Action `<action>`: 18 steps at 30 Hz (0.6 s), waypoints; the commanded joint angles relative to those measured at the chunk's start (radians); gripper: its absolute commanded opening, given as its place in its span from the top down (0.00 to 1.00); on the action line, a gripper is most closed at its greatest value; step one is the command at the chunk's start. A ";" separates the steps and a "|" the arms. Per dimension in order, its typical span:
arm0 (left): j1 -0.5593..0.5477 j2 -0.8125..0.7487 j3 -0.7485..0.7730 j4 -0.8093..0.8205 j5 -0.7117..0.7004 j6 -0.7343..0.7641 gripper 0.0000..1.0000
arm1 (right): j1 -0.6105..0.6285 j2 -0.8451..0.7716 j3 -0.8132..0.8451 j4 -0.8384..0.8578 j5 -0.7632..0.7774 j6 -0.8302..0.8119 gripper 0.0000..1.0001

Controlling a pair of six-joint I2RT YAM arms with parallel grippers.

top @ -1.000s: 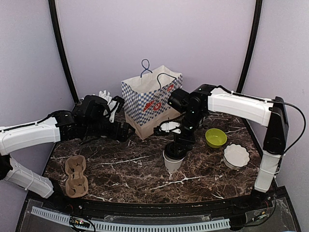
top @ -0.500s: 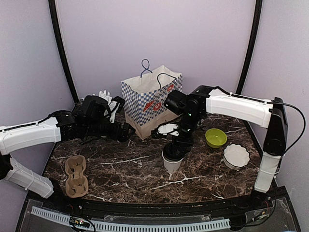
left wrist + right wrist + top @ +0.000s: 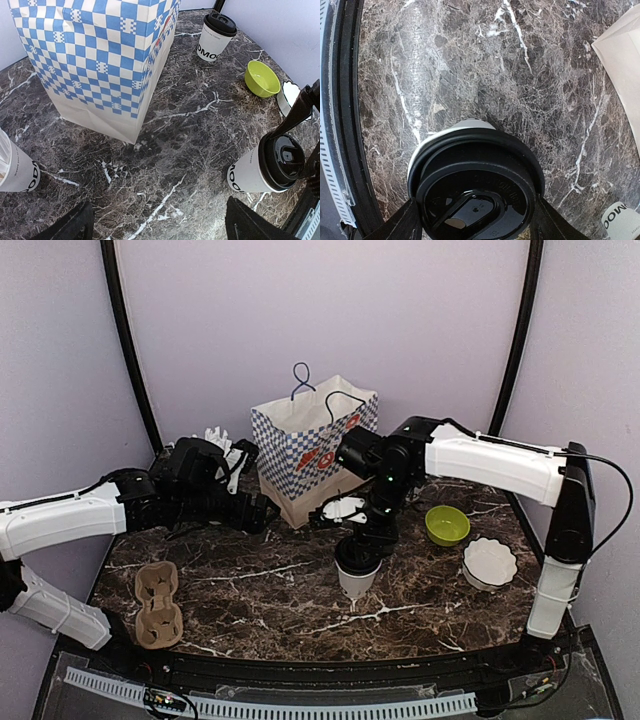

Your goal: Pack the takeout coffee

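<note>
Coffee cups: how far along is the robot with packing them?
Nothing looks packed yet: the cardboard carrier holds no cup, and both coffees are outside the checked bag. In hand: the right gripper clasps the near cup by its lid, while the left gripper hangs open beside the bag. Left to do: pack this cup, then the far cup.

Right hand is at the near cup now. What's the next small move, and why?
Probably let go of the lidded cup. The right hand has a finger on each side of its black lid, which looks like a grip, but I cannot tell whether its base is off the marble table. The cardboard carrier to the left looks like its destination.
</note>
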 commanded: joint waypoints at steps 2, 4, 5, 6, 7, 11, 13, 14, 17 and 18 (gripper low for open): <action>0.003 -0.005 -0.001 0.006 -0.004 0.016 0.07 | 0.015 -0.003 0.040 -0.017 -0.056 0.004 0.34; 0.003 -0.003 0.000 0.007 -0.002 0.016 0.07 | 0.015 0.001 0.035 -0.020 -0.064 0.002 0.34; 0.003 -0.002 0.001 0.007 -0.002 0.016 0.07 | 0.016 0.006 0.031 -0.019 -0.059 0.001 0.34; 0.003 -0.001 0.001 0.007 -0.001 0.015 0.07 | 0.017 0.011 0.026 -0.016 -0.050 0.001 0.34; 0.003 -0.001 0.000 0.007 -0.001 0.015 0.07 | 0.017 0.015 0.021 -0.014 -0.040 0.002 0.34; 0.003 -0.005 -0.003 0.007 0.000 0.013 0.07 | 0.017 0.026 0.010 -0.007 -0.006 0.006 0.34; 0.003 -0.007 -0.005 0.007 0.000 0.013 0.07 | 0.017 0.030 0.005 -0.004 0.006 0.006 0.34; 0.003 -0.007 -0.007 0.007 0.000 0.013 0.07 | 0.017 0.031 0.001 -0.004 0.006 0.006 0.34; 0.003 -0.006 -0.007 0.007 -0.002 0.013 0.07 | 0.017 0.036 -0.005 -0.003 0.001 0.007 0.34; 0.003 -0.005 -0.008 0.007 -0.002 0.013 0.07 | 0.017 0.038 -0.006 -0.002 0.005 0.008 0.34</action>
